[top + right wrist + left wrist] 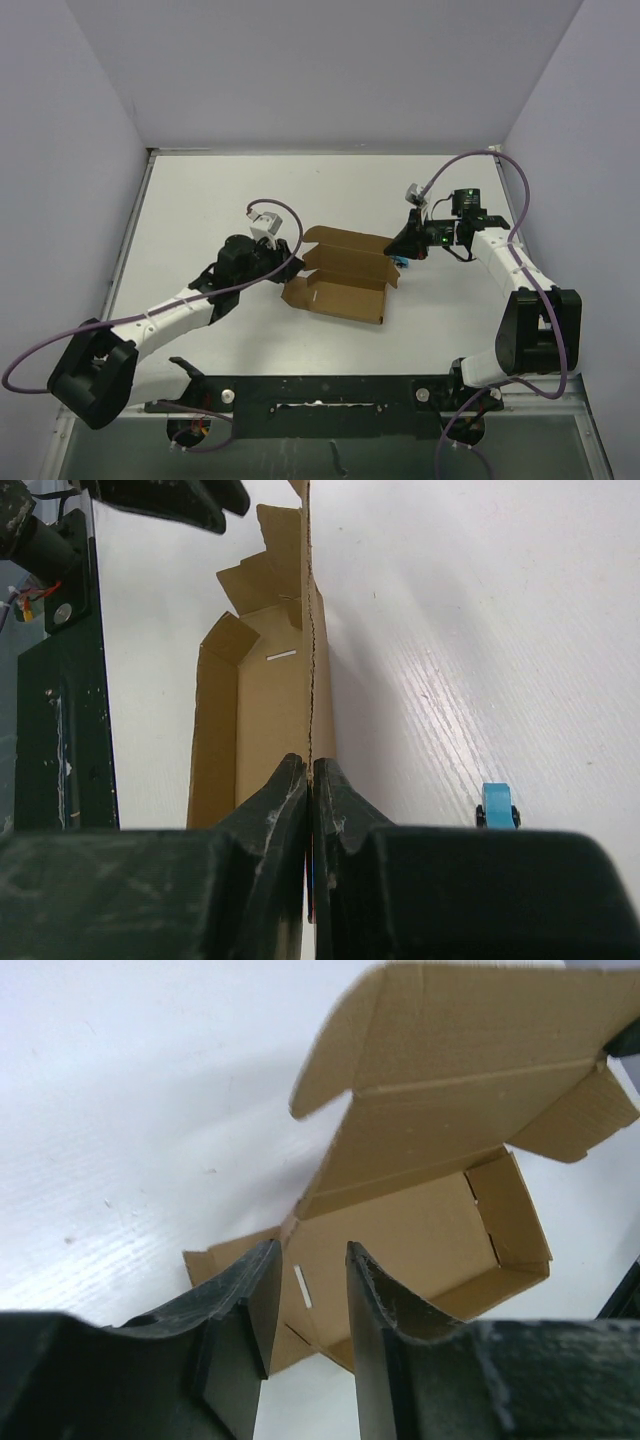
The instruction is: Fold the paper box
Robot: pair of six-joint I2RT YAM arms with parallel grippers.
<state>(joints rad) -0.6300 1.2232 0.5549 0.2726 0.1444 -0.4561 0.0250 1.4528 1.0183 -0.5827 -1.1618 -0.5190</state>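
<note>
**Brown cardboard part-folded, right arm pinching a panel**

Paper box (345, 280) sits mid-table between the two arms. Tray is partly formed and the lid flaps stand open. Right gripper (310, 770) is closed tight on the thin edge of an upright panel at the box's right end. Left gripper (312, 1255) is at the box's left end, fingers (240, 1310) parted a narrow way and gripping nothing; the slotted floor shows through the gap. Small blue object (498, 805) lies on the white table (200, 200) near the right gripper.
</note>
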